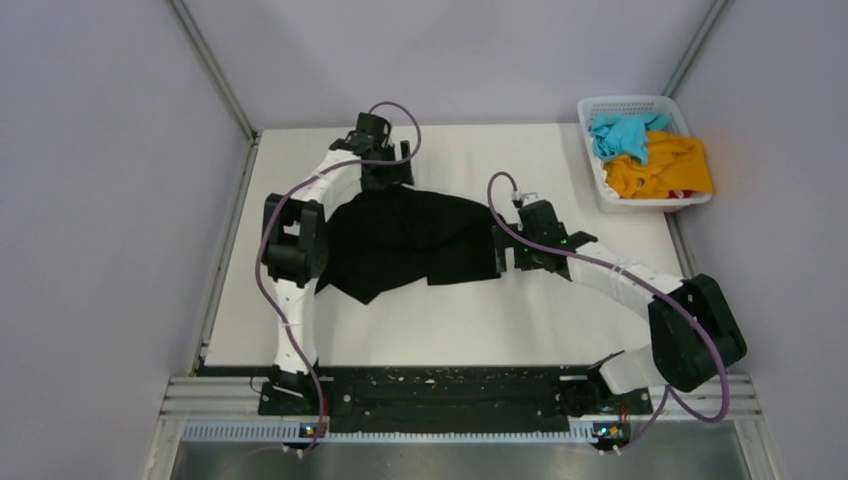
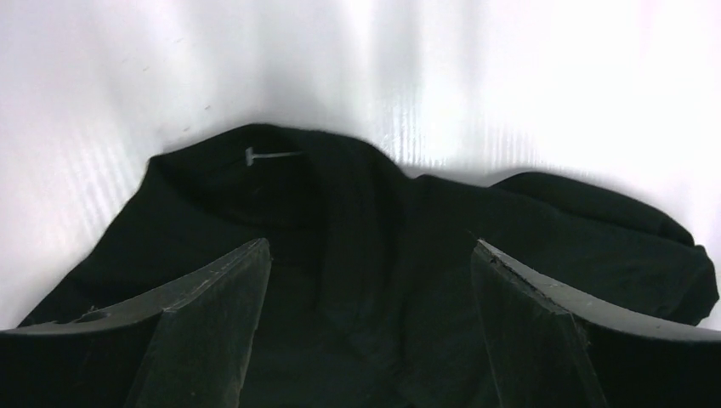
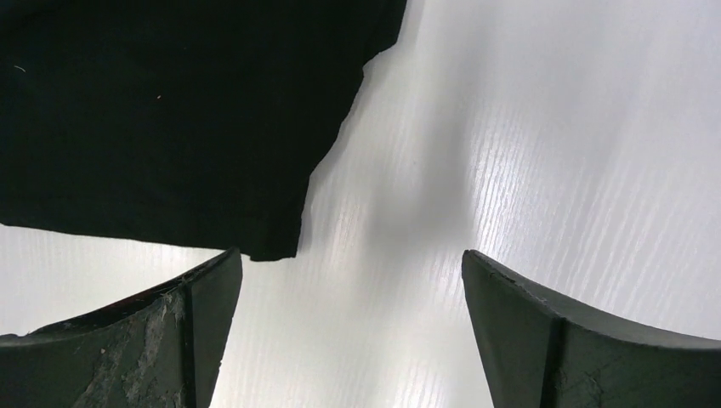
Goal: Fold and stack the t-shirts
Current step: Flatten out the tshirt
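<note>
Altogether there are at least four t-shirts, two grippers and one basket. The black t-shirt (image 1: 410,240) lies alone in the middle of the white table (image 1: 480,320). It is soft and matte, crumpled into an irregular shape with several folds, and one corner points to the near edge. The turquoise t-shirt (image 1: 622,135), the orange-yellow t-shirt (image 1: 668,168) and a red one are bunched together inside the white plastic basket (image 1: 632,104) at the far right corner of the table. The basket has lattice walls, and the orange-yellow one covers part of its right rim.

The left gripper (image 2: 370,251) is at the far edge of the black t-shirt. Its two dark wedge-shaped fingers are spread wide, with fabric below them and nothing pinched. A small white tag (image 2: 255,155) shows near the neck opening.

The right gripper (image 3: 352,255) is at the right edge of the same shirt, also spread wide and holding nothing, above the bare glossy table with fine ribs. A corner of the black hem ends just beside the scuffed finger (image 3: 183,331) at the left of that view.

In the top view the fingertips are hard to separate from the black cloth, and how the shirts in the basket are laid I cannot tell
</note>
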Motion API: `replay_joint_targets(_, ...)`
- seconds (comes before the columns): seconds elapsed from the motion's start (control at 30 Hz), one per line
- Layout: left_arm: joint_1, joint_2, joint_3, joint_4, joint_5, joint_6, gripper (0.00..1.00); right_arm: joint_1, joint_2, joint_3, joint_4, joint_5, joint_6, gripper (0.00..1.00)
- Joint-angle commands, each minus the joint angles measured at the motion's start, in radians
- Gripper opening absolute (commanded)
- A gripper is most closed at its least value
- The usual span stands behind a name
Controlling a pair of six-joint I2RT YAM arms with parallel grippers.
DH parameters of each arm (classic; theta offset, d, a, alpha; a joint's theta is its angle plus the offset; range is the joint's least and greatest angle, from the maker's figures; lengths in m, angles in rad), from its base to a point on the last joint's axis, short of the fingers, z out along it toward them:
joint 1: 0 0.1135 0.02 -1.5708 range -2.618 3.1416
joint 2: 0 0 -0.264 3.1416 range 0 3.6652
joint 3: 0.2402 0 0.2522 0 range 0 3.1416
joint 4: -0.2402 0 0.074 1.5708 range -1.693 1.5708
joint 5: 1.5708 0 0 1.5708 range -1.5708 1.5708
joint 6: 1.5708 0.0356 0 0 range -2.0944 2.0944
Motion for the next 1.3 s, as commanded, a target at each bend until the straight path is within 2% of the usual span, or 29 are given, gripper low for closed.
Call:
replay_joint_targets(0.0,-0.010,0.085,0.107,-0.054,-0.040,-0.038,0.90,0.002,-0.077,-0.021,0.015,0.020,0.037,0.99)
replay_joint_targets(0.17,-0.031,0.138,0.149,-0.079,-0.085,-0.068,0.80,0.003,-0.128,-0.060,0.018,0.032,0.057,0.99)
replay_joint_targets(0.2,-0.034,0.144,0.153,-0.084,-0.086,-0.071,0.73,0.002,-0.136,-0.068,0.021,0.032,0.058,0.99)
replay_joint_targets(0.33,-0.034,0.168,0.172,-0.104,-0.070,-0.088,0.36,0.002,-0.137,-0.091,0.057,0.001,0.053,0.97)
replay_joint_targets(0.43,-0.034,0.161,0.172,-0.103,-0.073,-0.099,0.03,0.002,-0.101,-0.090,0.104,-0.034,0.075,0.93)
replay_joint_targets(0.47,-0.034,0.156,0.172,-0.105,-0.080,-0.102,0.00,0.002,-0.085,-0.089,0.125,-0.058,0.080,0.91)
replay_joint_targets(0.67,-0.034,0.068,0.119,-0.076,-0.113,-0.119,0.00,0.018,0.027,-0.054,0.228,-0.122,0.092,0.88)
replay_joint_targets(0.77,-0.034,-0.012,0.054,-0.028,-0.154,-0.128,0.00,0.037,0.106,-0.022,0.244,-0.154,0.085,0.84)
replay_joint_targets(0.8,-0.033,-0.037,0.035,-0.014,-0.162,-0.131,0.00,0.043,0.128,-0.013,0.244,-0.165,0.083,0.80)
replay_joint_targets(0.83,-0.034,-0.064,0.013,-0.004,-0.172,-0.134,0.00,0.048,0.147,-0.006,0.245,-0.183,0.081,0.72)
replay_joint_targets(0.97,-0.034,-0.167,-0.033,0.022,-0.208,-0.147,0.00,0.057,0.179,0.008,0.257,-0.243,0.091,0.17)
replay_joint_targets(1.0,-0.034,-0.190,-0.041,0.029,-0.204,-0.145,0.00,0.057,0.171,0.009,0.261,-0.239,0.091,0.06)
replay_joint_targets(1.03,-0.034,-0.216,-0.051,0.039,-0.196,-0.144,0.00,0.057,0.161,0.015,0.261,-0.232,0.087,0.00)
replay_joint_targets(1.27,-0.037,-0.398,-0.068,0.115,-0.169,-0.122,0.00,0.057,-0.031,0.133,0.229,-0.180,0.012,0.00)
